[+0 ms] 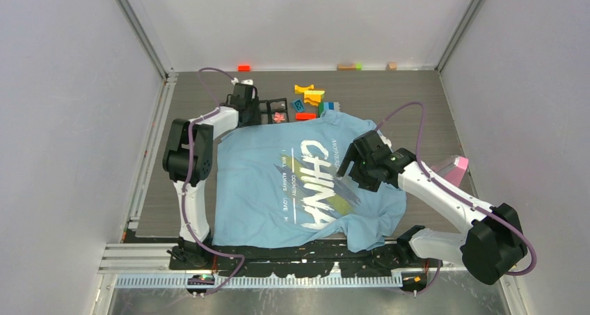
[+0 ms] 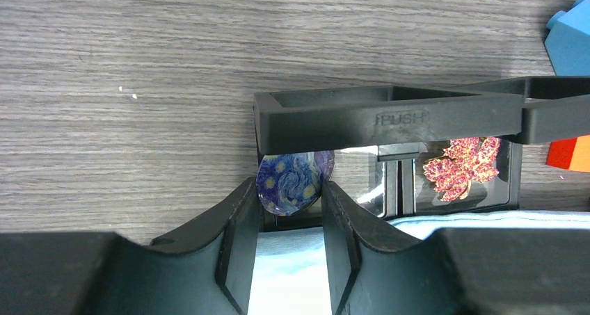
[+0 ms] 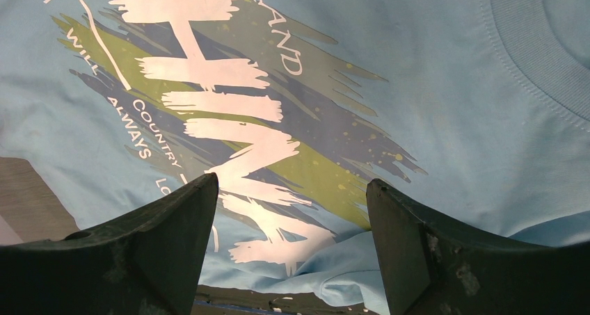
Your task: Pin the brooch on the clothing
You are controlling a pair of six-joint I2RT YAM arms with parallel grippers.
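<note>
A black compartment box (image 2: 389, 117) stands on the table just beyond the clothing's side edge. In its left cell stands a round dark-blue brooch (image 2: 293, 181) painted with yellow swirls. My left gripper (image 2: 289, 185) has both fingertips against its edges. A pinkish-red leaf-shaped brooch (image 2: 463, 165) lies in the right cell, untouched. From above, the left gripper (image 1: 259, 110) reaches into the box (image 1: 275, 105). The clothing (image 1: 264, 183), a light blue T-shirt with white "CHINA" lettering, lies flat. My right gripper (image 3: 292, 190) hovers open over the print (image 3: 229, 148), holding nothing.
Coloured toy blocks (image 1: 311, 96) lie right of the box, near the shirt's sleeve. A pink wedge (image 1: 456, 169) sits at the table's right edge. Small blocks (image 1: 243, 67) rest along the back wall. A blue block (image 2: 570, 40) and an orange-red one (image 2: 570, 154) show beside the box.
</note>
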